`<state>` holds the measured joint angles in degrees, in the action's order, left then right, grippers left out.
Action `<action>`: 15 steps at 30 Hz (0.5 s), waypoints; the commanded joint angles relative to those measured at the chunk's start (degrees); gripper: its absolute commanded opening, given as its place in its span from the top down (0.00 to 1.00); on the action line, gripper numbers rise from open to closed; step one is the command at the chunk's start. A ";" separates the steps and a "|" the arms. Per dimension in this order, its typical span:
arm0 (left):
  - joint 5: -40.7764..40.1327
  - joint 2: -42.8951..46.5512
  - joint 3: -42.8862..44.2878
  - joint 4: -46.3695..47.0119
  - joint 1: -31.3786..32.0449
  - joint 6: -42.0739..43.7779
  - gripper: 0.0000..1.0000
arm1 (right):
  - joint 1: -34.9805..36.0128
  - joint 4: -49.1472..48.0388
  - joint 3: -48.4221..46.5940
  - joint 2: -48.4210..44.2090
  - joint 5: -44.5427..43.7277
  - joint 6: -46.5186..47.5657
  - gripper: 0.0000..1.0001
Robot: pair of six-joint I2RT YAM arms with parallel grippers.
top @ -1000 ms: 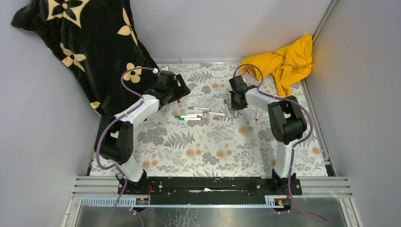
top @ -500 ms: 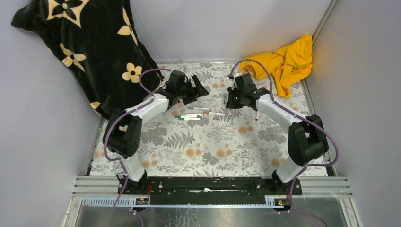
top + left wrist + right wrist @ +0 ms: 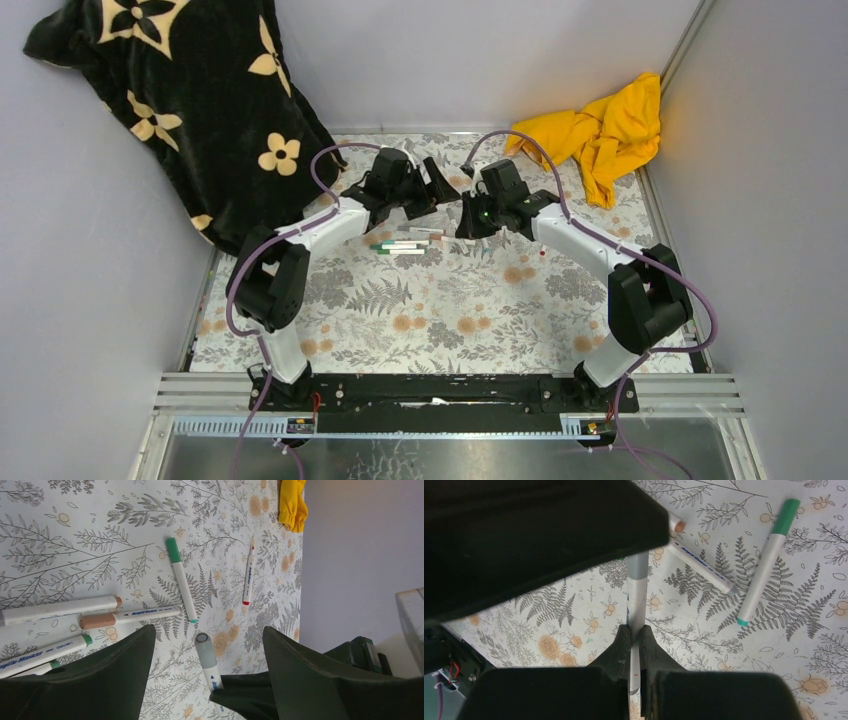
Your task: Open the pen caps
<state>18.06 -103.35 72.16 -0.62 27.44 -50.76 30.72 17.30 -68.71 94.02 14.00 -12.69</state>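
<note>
The bench [image 3: 440,320] is carrying everything, with a black flowered blanket [image 3: 180,90] lying over its far left corner and a yellow cloth [image 3: 600,130] bunched at the far right. Both arms are reaching in to meet above the middle of it. The left tool [image 3: 209,632] is standing wide open and gripping nothing. The right tool [image 3: 634,635] is pinching shut on the white barrel of the grey-capped pen [image 3: 637,600], holding it off the bench with the capped end pointing toward the left tool. From the left wrist, the grey cap [image 3: 205,652] is showing in the gap between the spread fingers, though I cannot tell how deep it is sitting there.

This is looking like the hand-over part of uncapping one pen: the barrel is being held, and the cap is not yet being gripped. The next move is likely calling for the left tool to line up around the cap alone, close firmly, then pull straight along the pen while the right tool is holding fast. A skewed pull is risking the pen slipping.

The other pens are lying on the bench beneath. A cluster of white pens [image 3: 405,243] is lying side by side, a green-capped pen [image 3: 180,580] just beyond, and a thin red-tipped pen [image 3: 248,575] apart from them. As far as I can tell, their caps are sitting on, except the red pen's, which is off. No container is showing in any view.
</note>
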 commanded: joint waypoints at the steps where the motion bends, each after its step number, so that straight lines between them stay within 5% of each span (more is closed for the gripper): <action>1: 1.35 -1.16 1.34 3.55 0.92 -1.20 0.16 | 1.11 -1.85 -3.66 -0.14 2.05 -0.97 1.00; 9: 1.83 -0.77 -0.54 6.24 1.36 -3.08 0.22 | 1.44 -2.71 -4.92 0.43 2.63 -1.54 1.00; 15: 2.61 -0.68 -1.57 7.78 1.36 -3.87 0.37 | 1.44 -3.58 -4.62 0.88 2.91 -1.80 1.00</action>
<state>19.14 -103.98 71.72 2.90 28.51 -53.69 31.57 15.75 -71.09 94.65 14.76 -13.91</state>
